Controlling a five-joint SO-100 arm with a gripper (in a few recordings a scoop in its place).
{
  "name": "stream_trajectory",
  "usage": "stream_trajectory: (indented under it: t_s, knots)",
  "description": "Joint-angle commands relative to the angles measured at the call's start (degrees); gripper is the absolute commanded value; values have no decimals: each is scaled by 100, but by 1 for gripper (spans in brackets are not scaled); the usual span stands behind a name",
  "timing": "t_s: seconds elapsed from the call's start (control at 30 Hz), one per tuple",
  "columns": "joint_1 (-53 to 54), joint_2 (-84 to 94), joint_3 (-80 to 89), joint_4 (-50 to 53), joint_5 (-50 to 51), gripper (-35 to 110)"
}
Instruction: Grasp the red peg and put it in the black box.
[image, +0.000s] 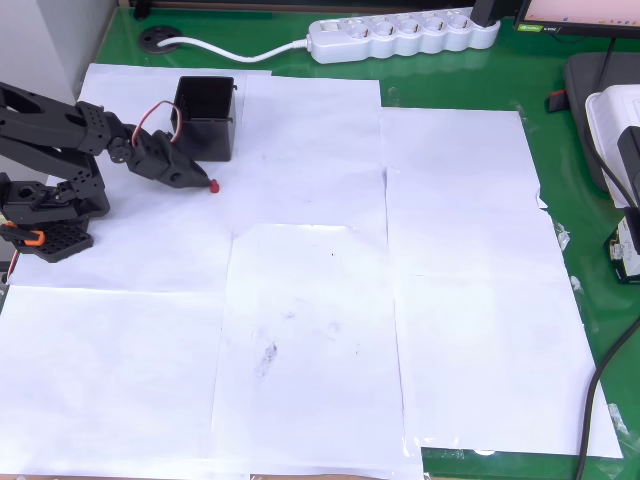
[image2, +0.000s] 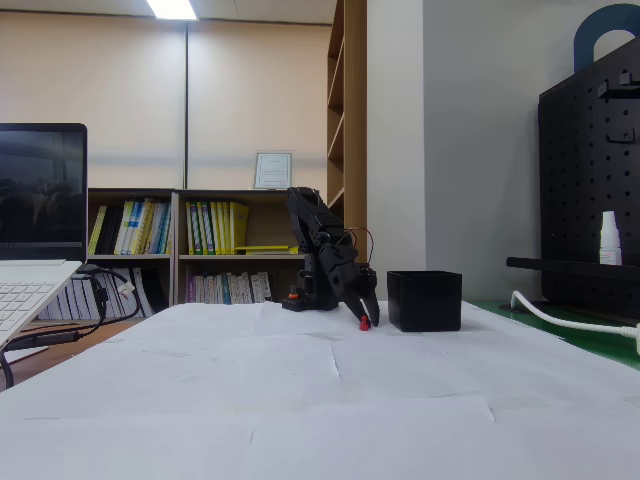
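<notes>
Red peg (image: 215, 185) pinched at the gripper's tip, just off the black box's corner.

Overhead, the black arm reaches from its base at the left edge of the paper-covered table (image: 330, 330), and the gripper (image: 207, 182) is closed on the red peg, its tips angled down toward the sheets. The black box (image: 207, 119) stands open-topped near the table's far left corner, right beside the gripper, the peg lying outside its walls. In the fixed view the peg (image2: 364, 323) sits at or barely above the paper, just left of the box (image2: 425, 300). A white power strip (image: 405, 35) lies along the far edge.
</notes>
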Motion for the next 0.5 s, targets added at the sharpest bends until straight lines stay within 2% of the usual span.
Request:
stream_trajectory:
  t_s: [0.0,0.47]
  knots:
    - [44,141,26,-123,-114,0]
    - [272,483,79,-545,-237,0]
